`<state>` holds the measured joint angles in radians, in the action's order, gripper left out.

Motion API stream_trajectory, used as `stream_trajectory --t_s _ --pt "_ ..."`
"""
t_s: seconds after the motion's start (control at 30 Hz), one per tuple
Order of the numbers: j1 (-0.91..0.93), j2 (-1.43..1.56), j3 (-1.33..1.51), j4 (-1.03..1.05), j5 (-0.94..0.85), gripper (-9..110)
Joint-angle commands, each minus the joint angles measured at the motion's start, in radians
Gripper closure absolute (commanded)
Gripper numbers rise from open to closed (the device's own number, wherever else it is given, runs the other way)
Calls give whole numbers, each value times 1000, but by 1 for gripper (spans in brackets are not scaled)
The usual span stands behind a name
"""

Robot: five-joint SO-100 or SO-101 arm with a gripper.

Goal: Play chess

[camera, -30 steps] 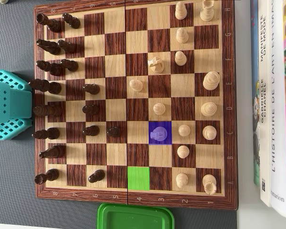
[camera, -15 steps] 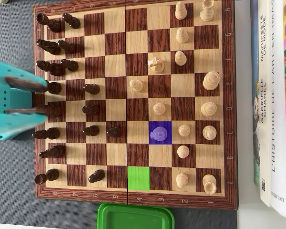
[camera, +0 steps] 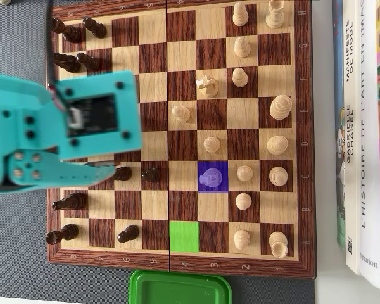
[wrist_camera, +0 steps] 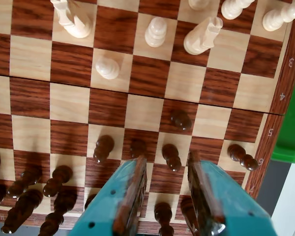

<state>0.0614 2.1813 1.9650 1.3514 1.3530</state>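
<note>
A wooden chessboard point(camera: 155, 88) shows in both views. White pieces stand on the right in the overhead view, among them a pawn point(camera: 181, 113) and a tipped-looking piece point(camera: 206, 85). Dark pieces stand on the left, partly hidden under my teal arm point(camera: 63, 126). One square is tinted purple point(camera: 212, 176) with a knight on it, and one empty square is tinted green point(camera: 183, 236). In the wrist view my gripper point(wrist_camera: 166, 158) is open above the dark side, empty, its jaws either side of a dark pawn point(wrist_camera: 171, 157) below. Another dark pawn point(wrist_camera: 181, 119) stands further forward.
A green plastic lid or box point(camera: 180, 288) lies against the board's lower edge in the overhead view and shows at the right of the wrist view point(wrist_camera: 290, 123). Books point(camera: 361, 126) lie along the board's right side. The board sits on a grey mat point(camera: 19, 266).
</note>
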Motion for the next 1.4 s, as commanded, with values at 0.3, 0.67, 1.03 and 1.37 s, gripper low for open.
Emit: stream_trajectory --t_s 0.3,0.67,1.03,1.37 --pt "52 -330 -304 8 6 88" --pt "94 -569 -408 -2 -3 88" --pt "92 -733 -583 0 -5 88" --pt "91 -838 -673 -2 -18 88"
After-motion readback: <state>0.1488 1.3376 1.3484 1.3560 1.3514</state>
